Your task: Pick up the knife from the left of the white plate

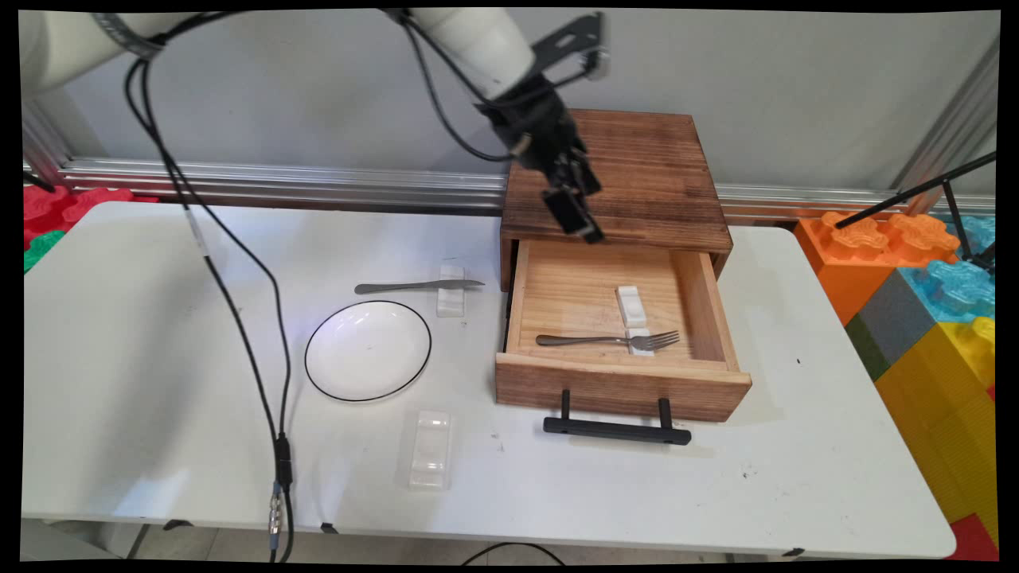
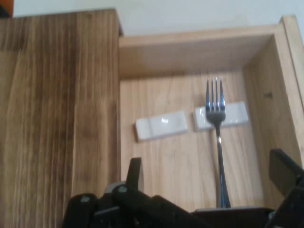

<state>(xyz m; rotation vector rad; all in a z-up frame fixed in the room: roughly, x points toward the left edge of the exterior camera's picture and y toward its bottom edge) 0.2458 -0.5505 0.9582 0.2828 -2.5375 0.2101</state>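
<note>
Two fingers of the black gripper [image 1: 579,213] stand wide apart with nothing between them; in the hand view one finger [image 2: 135,173] rises at lower centre-left and the other sits at the right edge. The gripper hangs above the back of the open wooden drawer [image 1: 621,390], in front of the top of the wooden box [image 1: 637,179] that the drawer slides out of. It touches neither.

Inside the drawer lies a metal fork [image 1: 609,341], handle pointing to the picture's left, tines to the right. The fork's neck rests across a small white rest [image 1: 639,342]. A second white rest [image 1: 630,306] lies just behind the first, end to end with it, and carries nothing. In the hand view the fork [image 2: 217,137] runs up the frame from between the fingers, tines at the top over one white block, the other block beside it toward the box.

The drawer's black bar handle [image 1: 617,430] sticks out toward the near side of the white table [image 1: 796,477].

Left of the box, on the table: a white plate [image 1: 368,350] with a thin dark rim, a metal knife [image 1: 418,286] behind it with its blade end propped on a clear rest [image 1: 450,294], and another clear rest [image 1: 431,448] lying nearer the front edge, well apart from the plate. Black cables [image 1: 239,318] hang down across the table's left part.
</note>
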